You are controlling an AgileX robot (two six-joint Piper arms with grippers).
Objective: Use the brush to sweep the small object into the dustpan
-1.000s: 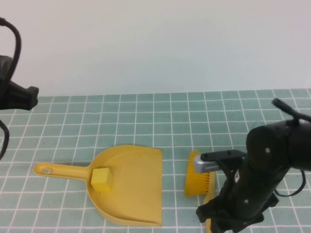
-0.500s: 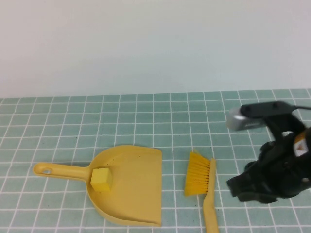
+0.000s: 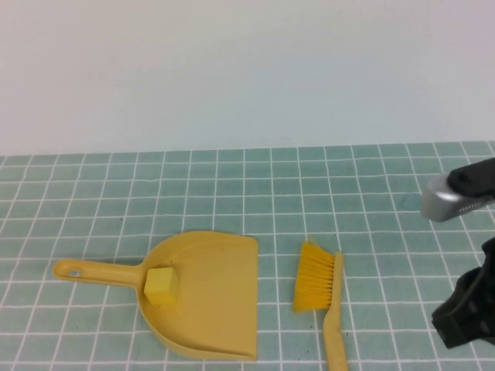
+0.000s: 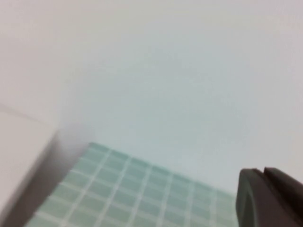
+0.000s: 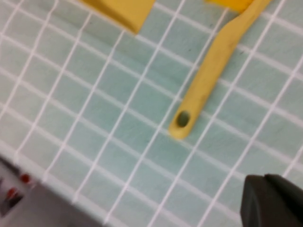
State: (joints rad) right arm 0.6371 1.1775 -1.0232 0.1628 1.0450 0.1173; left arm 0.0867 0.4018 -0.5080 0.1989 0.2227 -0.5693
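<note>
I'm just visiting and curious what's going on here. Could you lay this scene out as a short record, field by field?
Surface: green tiled table mat
Dustpan: yellow plastic dustpan, lying flat, handle towards the robot's left
Small object: yellow cube, already inside the dustpan
Brush: yellow plastic hand brush, lying on the mat right of the dustpan, not held
Right gripper: right gripper, off to the table's right, holding nothing
Left gripper: left gripper, only its tip shows in its wrist view

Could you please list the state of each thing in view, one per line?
Dustpan: flat on the table, block inside.
Yellow block: resting in the dustpan.
Brush: lying on the table, ungripped.
Right claw: off at the table's right, empty.
Left claw: off the table.
</note>
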